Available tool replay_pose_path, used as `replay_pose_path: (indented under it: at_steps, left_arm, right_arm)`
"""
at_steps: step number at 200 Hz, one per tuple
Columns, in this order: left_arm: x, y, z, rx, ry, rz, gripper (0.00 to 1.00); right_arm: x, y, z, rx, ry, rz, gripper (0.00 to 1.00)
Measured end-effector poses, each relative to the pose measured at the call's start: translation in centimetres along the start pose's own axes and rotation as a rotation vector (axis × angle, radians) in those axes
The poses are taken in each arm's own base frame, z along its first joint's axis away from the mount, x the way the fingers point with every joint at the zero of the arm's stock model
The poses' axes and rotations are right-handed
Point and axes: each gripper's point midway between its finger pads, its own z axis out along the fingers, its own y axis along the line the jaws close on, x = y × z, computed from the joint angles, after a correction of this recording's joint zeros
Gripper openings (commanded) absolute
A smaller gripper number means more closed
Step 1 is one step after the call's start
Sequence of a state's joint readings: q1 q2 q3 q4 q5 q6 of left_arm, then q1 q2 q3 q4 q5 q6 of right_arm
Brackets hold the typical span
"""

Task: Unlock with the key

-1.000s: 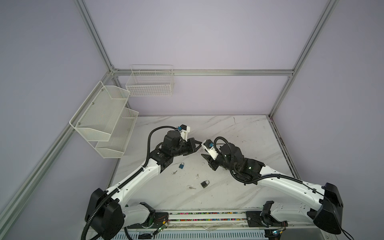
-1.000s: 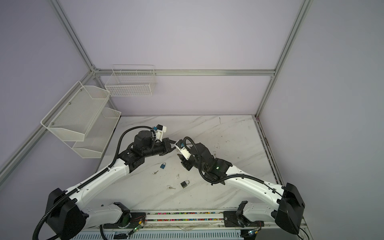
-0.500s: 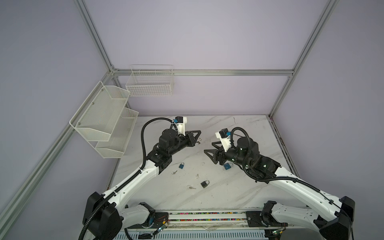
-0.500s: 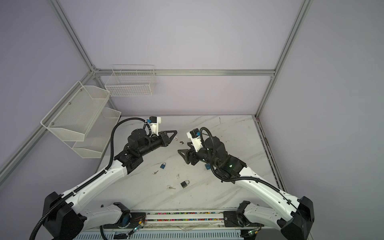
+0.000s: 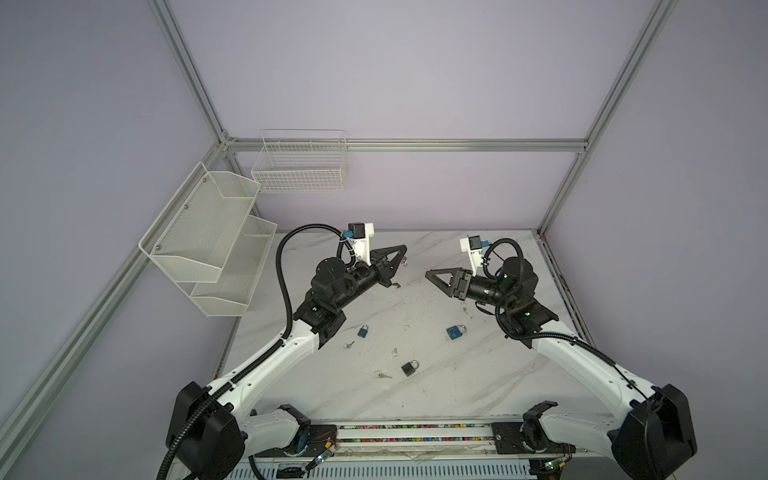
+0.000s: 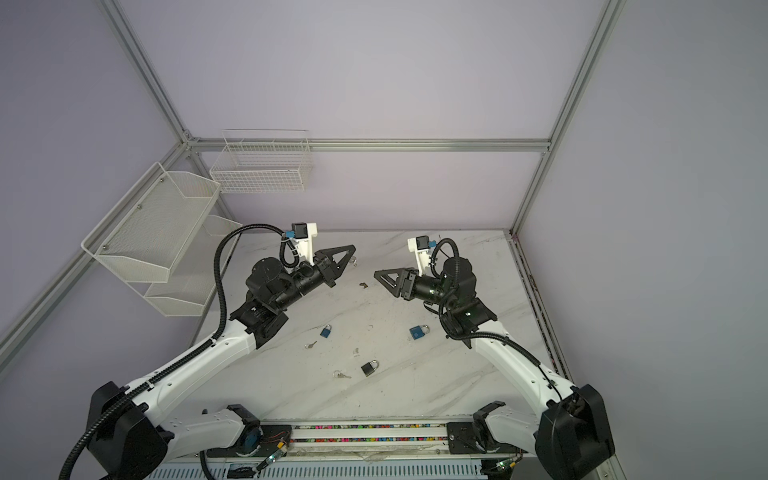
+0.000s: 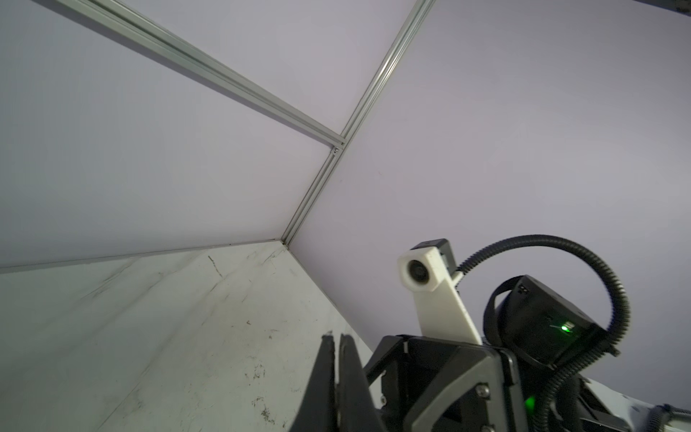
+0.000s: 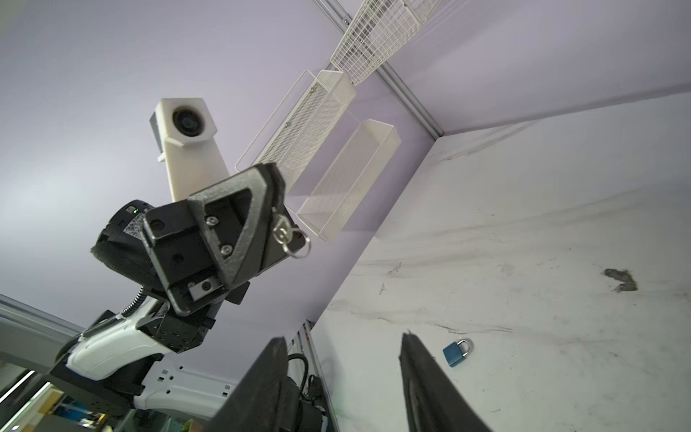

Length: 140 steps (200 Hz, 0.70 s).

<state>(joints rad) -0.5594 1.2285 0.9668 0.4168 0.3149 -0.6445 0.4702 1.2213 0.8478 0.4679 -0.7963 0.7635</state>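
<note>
My left gripper [image 5: 402, 248] is raised over the back of the marble table [image 5: 436, 386], shut on a small silver key [image 8: 281, 232] whose ring hangs from the fingertips; the key also shows in a top view [image 6: 354, 261]. In the left wrist view the left gripper [image 7: 336, 337] has its jaws pressed together. My right gripper [image 5: 429, 275] faces it from the right, a gap apart. In its own view the right gripper [image 8: 343, 336] is open with nothing between the fingers. A blue padlock [image 5: 456, 331] lies on the table below the right arm.
A second blue padlock [image 5: 363, 331] lies near the left arm's elbow and shows in the right wrist view [image 8: 457, 351]. A black padlock [image 5: 409, 368] and loose keys [image 5: 348, 344] [image 5: 381, 375] lie toward the front. White mesh shelves [image 5: 208, 245] and a wire basket [image 5: 299, 166] hang on the walls.
Both grippers were close together low over the table; they have risen and drawn apart. The right arm no longer hides a blue padlock, which lies on the table.
</note>
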Motion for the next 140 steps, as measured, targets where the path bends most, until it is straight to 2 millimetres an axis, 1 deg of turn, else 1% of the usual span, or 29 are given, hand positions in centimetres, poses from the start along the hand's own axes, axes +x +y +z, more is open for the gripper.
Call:
replay_pose_path:
  at_steps: [12,22,46,62,82,99,120,140]
  left_arm:
    - [0.1,-0.6,0.1,0.024,-0.001,0.005,0.0]
    - [0.2,-0.9,0.3,0.041,0.003,0.006,0.0]
    - [0.8,-1.3,0.7,0.065,0.017,0.005,0.0]
    - [1.3,-1.4,0.9,0.071,0.029,0.0,0.0]
    - [1.7,-1.4,1.2,0.077,0.037,-0.008,0.0]
    - [1.8,-1.6,1.3,0.085,0.039,-0.011,0.0]
    - [1.8,-2.0,1.3,0.099,0.034,-0.016,0.0]
    - [1.7,-2.3,1.3,0.108,0.029,-0.021,0.0]
  right_arm:
    - [0.1,-0.1,0.3,-0.036,-0.004,0.038,0.5]
    - [0.0,0.2,0.5,-0.068,-0.01,0.057,0.5]
    - [-1.0,2.0,0.5,-0.153,-0.037,0.052,0.49]
    - [-1.7,3.4,0.2,-0.207,-0.063,0.033,0.45]
    - [-2.2,4.4,0.0,-0.242,-0.079,0.015,0.43]
    - [-2.3,4.8,0.1,-0.261,-0.081,0.01,0.44]
    - [-2.1,4.7,0.4,-0.266,-0.077,0.012,0.43]
    - [-1.8,4.6,0.8,-0.267,-0.067,0.017,0.41]
